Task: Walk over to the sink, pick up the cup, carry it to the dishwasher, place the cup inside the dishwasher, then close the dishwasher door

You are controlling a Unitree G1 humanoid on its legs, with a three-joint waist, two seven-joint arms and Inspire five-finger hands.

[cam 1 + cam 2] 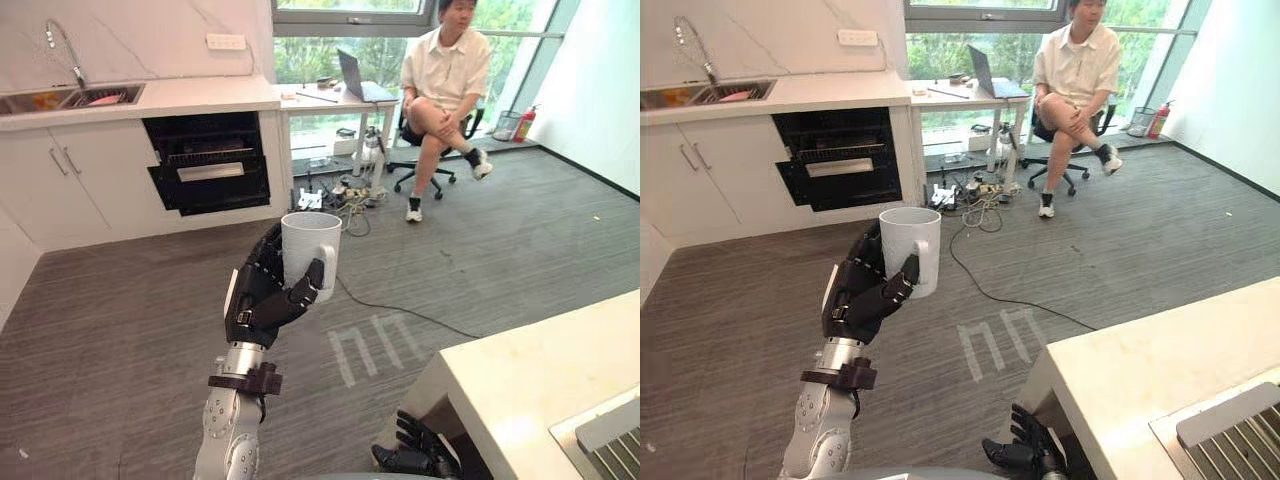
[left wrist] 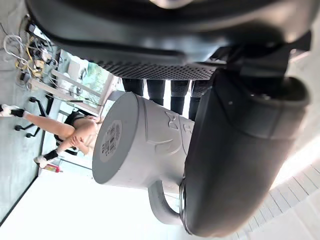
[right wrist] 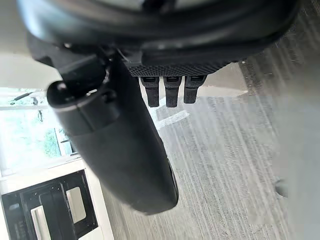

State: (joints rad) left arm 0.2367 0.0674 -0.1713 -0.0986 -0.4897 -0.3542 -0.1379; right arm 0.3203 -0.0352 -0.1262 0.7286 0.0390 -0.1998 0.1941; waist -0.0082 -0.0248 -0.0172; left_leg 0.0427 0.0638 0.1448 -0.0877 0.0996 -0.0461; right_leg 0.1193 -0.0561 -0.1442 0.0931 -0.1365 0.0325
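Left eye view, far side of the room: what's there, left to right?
sink → dishwasher → laptop → person → fire extinguisher

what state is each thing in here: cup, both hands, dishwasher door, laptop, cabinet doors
cup: upright, off the floor, held by the left hand
left hand: shut round the cup
right hand: low beside the counter, fingers relaxed, holding nothing
dishwasher door: tilted open, rack showing above it
laptop: lid open
cabinet doors: shut
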